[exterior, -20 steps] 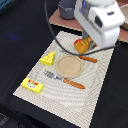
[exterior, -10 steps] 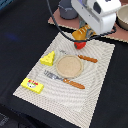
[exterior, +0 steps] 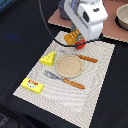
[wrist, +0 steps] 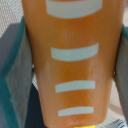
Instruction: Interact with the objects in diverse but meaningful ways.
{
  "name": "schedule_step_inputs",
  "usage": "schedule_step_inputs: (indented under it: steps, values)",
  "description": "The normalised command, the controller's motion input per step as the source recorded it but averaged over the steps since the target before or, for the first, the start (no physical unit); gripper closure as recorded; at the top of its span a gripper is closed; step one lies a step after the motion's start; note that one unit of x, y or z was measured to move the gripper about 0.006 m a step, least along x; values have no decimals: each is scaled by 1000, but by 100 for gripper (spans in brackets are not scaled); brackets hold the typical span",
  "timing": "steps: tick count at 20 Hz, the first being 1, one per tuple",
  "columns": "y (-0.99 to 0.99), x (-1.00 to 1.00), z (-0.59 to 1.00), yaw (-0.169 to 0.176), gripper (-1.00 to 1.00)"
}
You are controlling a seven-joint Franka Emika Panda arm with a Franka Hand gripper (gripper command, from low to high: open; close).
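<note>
Golden bread loaf beside tan plate.

The exterior camera is looking down steeply from high and some way off, taking in the whole pale woven mat on the desk. The wrist camera is sitting very close, filled by the golden-orange bread loaf, which both views are sharing.

Exterior view soft, low-resolution, evenly lit, faint shadows on placemat. Wrist view heavily blurred, too close, mild sheen on bread loaf.
</note>
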Motion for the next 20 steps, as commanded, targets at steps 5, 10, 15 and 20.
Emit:
schedule_step_inputs:
  steps: [5,10,15,20]
  values:
    - [189,-679,-60,0,100]
    - [45,-617,-249,0,100]
    - [41,-610,-251,0,100]
    - [73,-659,-307,0,100]
